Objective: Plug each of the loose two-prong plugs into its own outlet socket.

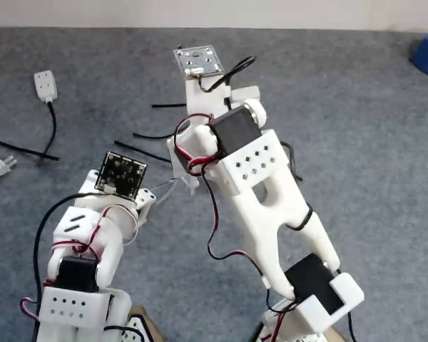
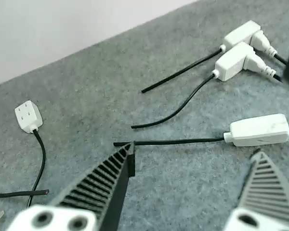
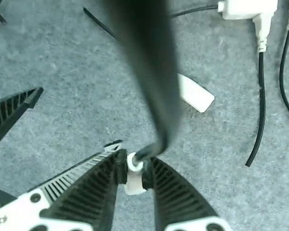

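One white plug is clamped between the closed fingers of the right gripper, low over the grey carpet mid-scene. Its black cord rises from it. Just to the left, the left gripper hangs spread apart, holding nothing, and a white outlet socket lies just beyond its tips. At the far left lies a cube socket, with a loose plug nearer, at the edge.

- Left arm, right arm: two in all.
- Square socket, left of frame: one.
- Long sockets, right of frame: three.
- Seated plugs, upper right: two.
- Loose plugs, left edge: two.
- Held plug, in right claw: one.
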Controlling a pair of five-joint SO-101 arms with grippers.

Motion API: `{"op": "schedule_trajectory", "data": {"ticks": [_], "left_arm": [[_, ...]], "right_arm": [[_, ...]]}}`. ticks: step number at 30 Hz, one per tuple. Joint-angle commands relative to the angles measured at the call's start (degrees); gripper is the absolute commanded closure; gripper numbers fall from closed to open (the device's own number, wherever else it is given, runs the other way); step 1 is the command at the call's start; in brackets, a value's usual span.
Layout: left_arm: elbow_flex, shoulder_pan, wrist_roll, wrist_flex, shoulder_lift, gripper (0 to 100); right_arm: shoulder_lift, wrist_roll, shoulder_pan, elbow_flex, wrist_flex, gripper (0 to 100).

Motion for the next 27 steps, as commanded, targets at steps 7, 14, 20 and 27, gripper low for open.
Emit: {"op": "schedule_trajectory", "data": {"ticks": [7, 14, 20, 27], "left_arm": [[-16.1, 4.3, 0.1, 18.8, -0.9, 64], [-17.2, 10.1, 3.3, 16.8, -0.3, 64], [-10.3, 9.6, 3.3, 7.1, 3.6, 64], [-9.1, 6.2, 3.1, -3.7, 17.6, 64]], "right_arm": [[5.9, -3.5, 5.2, -0.7, -4.2, 99.2], [5.5, -10.9, 4.4, -0.9, -5.1, 99.2], [4.0, -10.5, 1.5, -0.9, -2.0, 99.2], [0.7, -8.6, 0.9, -0.9, -0.5, 99.2]]}}
